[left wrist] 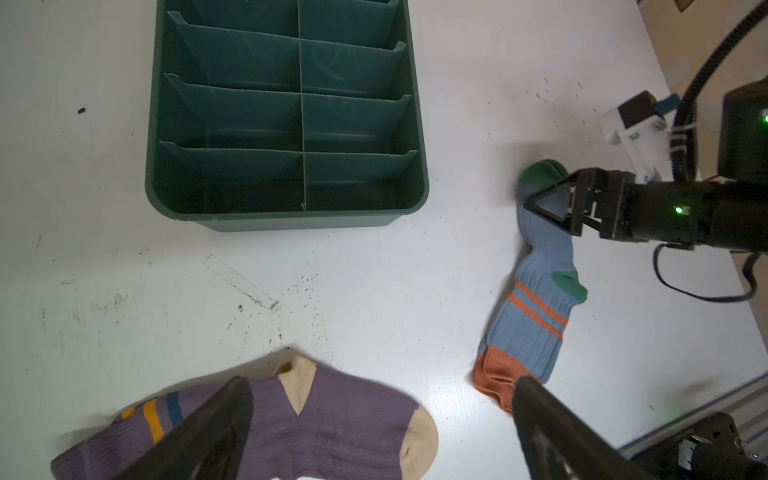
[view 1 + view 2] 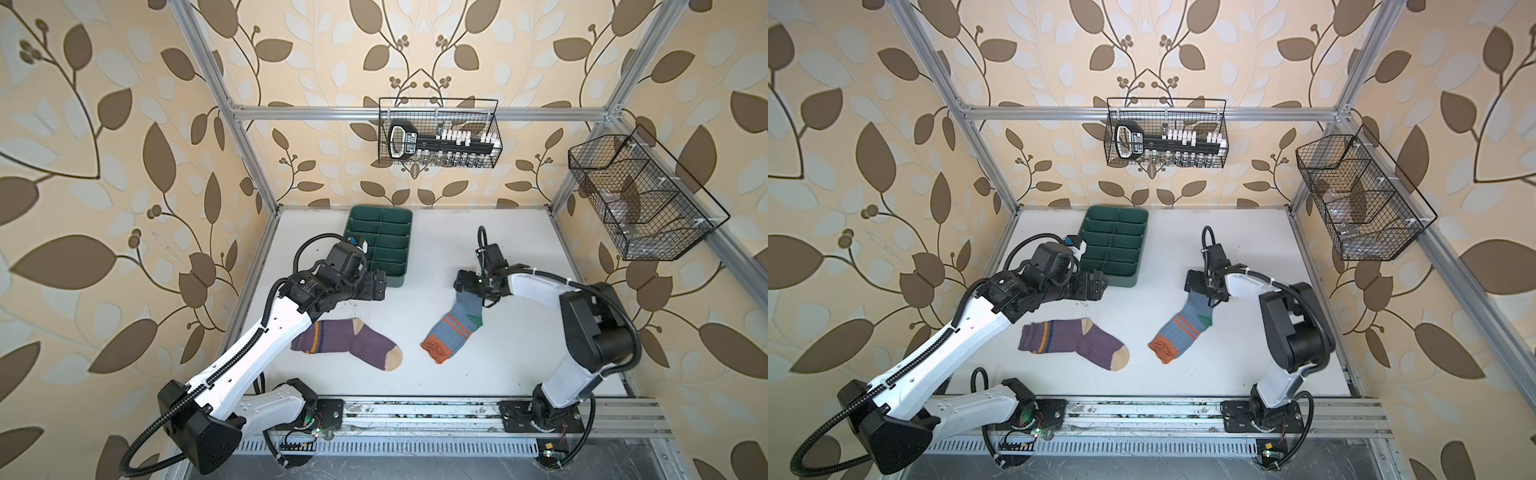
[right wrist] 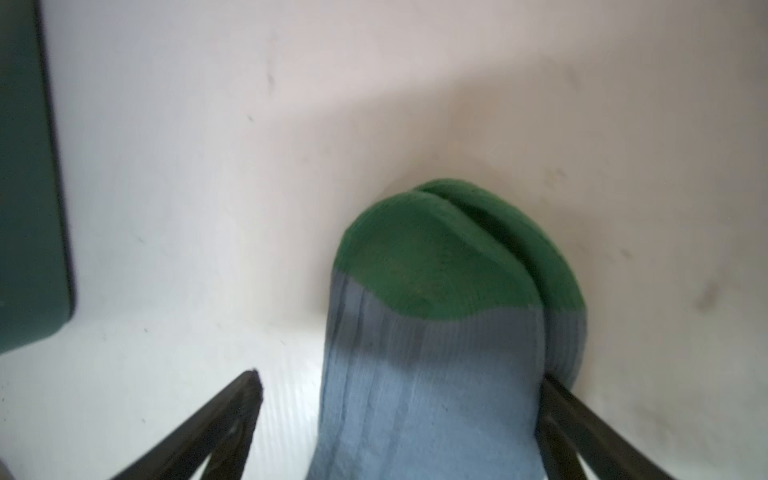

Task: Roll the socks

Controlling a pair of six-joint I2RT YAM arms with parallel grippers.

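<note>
Looking down at the socks, I see the purple ribbed sock with tan toe and heel and orange and blue stripes (image 2: 347, 343) lying flat on the white tabletop (image 2: 519, 365) toward the front left. Its cuff end runs under my left arm. Apart from it on the right, the grey-blue ribbed sock with orange cuff and stripes and green toe and heel (image 2: 455, 328) lies on a diagonal, cuff toward the front and toe toward the back.

My right gripper (image 3: 399, 386) stands wide open astride that sock just behind the green toe. One finger sits close against the fabric edge and the other is clear of it. My left gripper (image 1: 382, 386) is also spread open above the table, between the purple sock and the near end of a dark green plastic tray with divided compartments (image 2: 395, 278).

Dark scuffs (image 1: 270, 305) and specks mark the tabletop in front of the tray. A metal rail (image 2: 415, 409) carries both arm bases along the front edge. An aluminium frame (image 2: 415, 113) boxes in the cell, with leaf-patterned beige and brown wallpaper (image 2: 104, 166) on every wall. One black wire basket (image 2: 494, 133) hangs on the back bar and a second black wire basket (image 2: 590, 166) hangs on the right.
</note>
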